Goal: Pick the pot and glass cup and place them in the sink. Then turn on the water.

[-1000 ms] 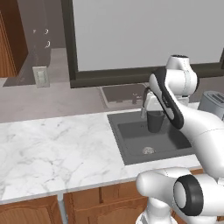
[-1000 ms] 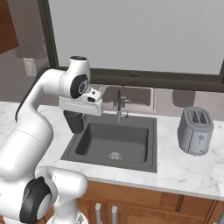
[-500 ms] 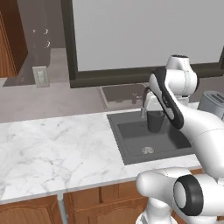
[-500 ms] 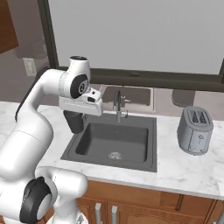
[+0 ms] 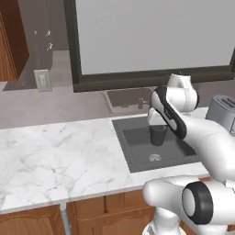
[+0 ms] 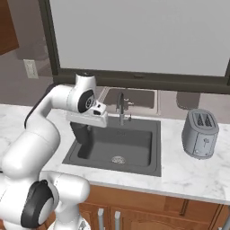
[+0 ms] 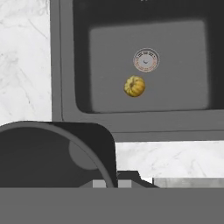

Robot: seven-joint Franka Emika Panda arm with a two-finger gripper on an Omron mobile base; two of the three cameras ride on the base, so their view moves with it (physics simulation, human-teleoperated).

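In the left base view the glass cup (image 5: pixel 158 135) hangs at centre right of the frame, over the sink (image 5: pixel 137 156), just below the arm's hand. The jaws are hidden behind the hand here, but they are closed together, and the cup sits directly under them, so they look clamped on its rim (the contact itself cannot be seen). The cup is upright, above the basin floor, up and to the right of the round drain (image 5: pixel 155 157) in this view.

In the right base view the sink (image 6: pixel 148 166) fills the middle of the frame, set in the white marble table (image 6: pixel 197 175). The hand reaches in over the sink's left wall, and a dark shape under it at the left of the basin is probably the cup, though it is hard to tell apart from the basin. The curved faucet (image 6: pixel 120 108) stands at the back edge of the sink, and a grey toaster (image 6: pixel 200 134) rests on the table at the right of the frame.

In the hand view the cup (image 7: pixel 48 155) fills the lower left as a large dark curved form with its rim showing. Above it lies the sink (image 7: pixel 65 61), with the drain (image 7: pixel 145 60) at upper centre and a small yellow pumpkin-like thing (image 7: pixel 134 86) just below the drain on the basin floor.
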